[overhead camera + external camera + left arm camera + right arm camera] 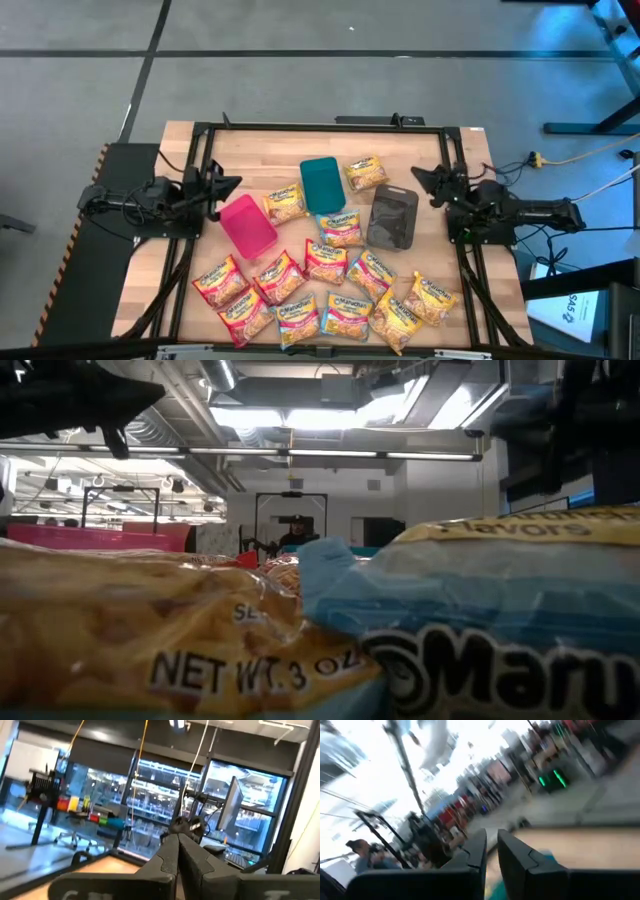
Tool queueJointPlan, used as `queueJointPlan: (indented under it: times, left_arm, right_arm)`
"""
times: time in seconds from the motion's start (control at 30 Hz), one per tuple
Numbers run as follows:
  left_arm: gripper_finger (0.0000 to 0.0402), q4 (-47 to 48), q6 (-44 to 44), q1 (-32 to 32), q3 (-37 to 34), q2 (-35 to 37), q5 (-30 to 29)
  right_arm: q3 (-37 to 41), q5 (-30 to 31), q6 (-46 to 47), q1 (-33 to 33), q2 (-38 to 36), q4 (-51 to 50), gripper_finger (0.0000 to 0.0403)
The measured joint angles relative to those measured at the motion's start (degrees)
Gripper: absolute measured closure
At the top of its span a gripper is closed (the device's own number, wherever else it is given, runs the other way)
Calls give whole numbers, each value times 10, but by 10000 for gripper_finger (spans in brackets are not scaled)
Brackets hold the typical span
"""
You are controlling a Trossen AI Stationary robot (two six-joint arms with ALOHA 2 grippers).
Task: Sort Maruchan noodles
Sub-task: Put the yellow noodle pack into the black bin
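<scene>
Both arms hang back at the table's sides: the left gripper [225, 186] with fingers together, the right gripper [425, 182] nearly so, neither holding anything. About 12 Maruchan noodles [326, 262] lie mostly toward the front edge, between them; 3 bins: pink bin [247, 226], teal bin [322, 185], grey bin [392, 217].

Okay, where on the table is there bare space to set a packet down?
Bare wood lies behind the teal bin toward the far edge, and left of the pink bin. The near half is crowded with Maruchan noodles.
</scene>
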State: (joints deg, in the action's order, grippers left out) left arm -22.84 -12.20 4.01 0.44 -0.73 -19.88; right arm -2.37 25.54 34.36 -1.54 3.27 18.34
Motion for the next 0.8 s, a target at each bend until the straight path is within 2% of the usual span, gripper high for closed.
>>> queueJointPlan:
  times: [0.2,0.3,0.47,0.63,0.8]
  left_arm:
    - [399,18,-12,0,0,0,-8]
    - [399,17,-18,0,0,0,-26]
    - [399,18,-42,0,0,0,-41]
    - [399,18,-45,0,0,0,-51]
    - [399,37,-98,0,0,0,-51]
  right_arm:
    - [-34,-21,-220,0,-1,187,302]
    - [-70,-12,-268,0,0,180,272]
    - [-177,21,-271,0,52,18,233]
    - [-325,117,-258,0,187,-221,224]
    - [-499,168,-235,-29,316,-415,224]
